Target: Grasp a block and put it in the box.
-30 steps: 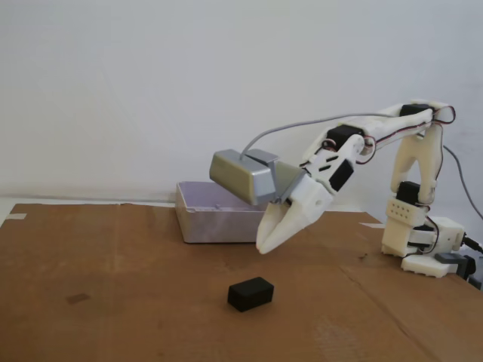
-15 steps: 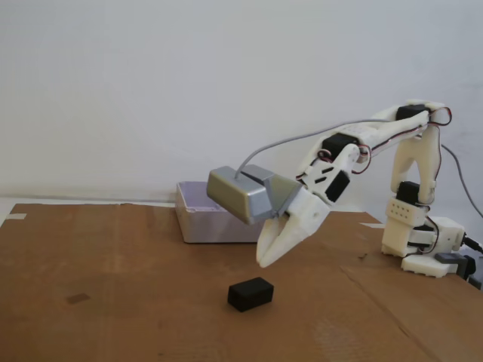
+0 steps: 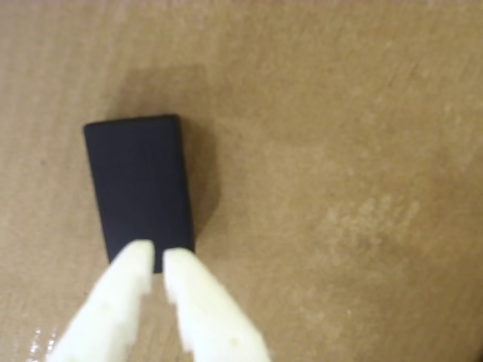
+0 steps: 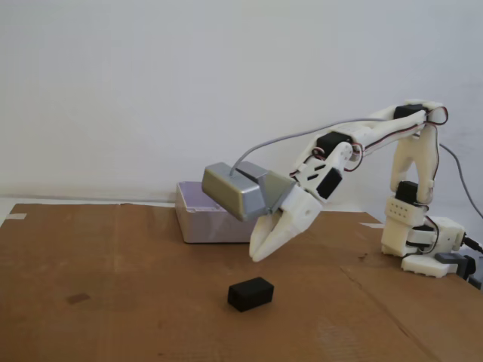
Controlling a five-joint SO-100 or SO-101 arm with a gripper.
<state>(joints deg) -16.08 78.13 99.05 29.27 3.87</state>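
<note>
The tool point(image 4: 257, 255), its two white fingers nearly together and empty, hovers above the block point(image 4: 250, 293) lying on the tabletop point(image 4: 113, 302) in front of the box point(image 4: 211, 219), so it's the approach: next it must spread and drop.

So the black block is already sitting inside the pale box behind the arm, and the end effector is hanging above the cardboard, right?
Not quite. The black block is not in the pale box; the fixed view shows it lying on the cardboard, in front of the box and apart from it. The rest holds: the end effector hangs above the cardboard, just over the block.
</note>
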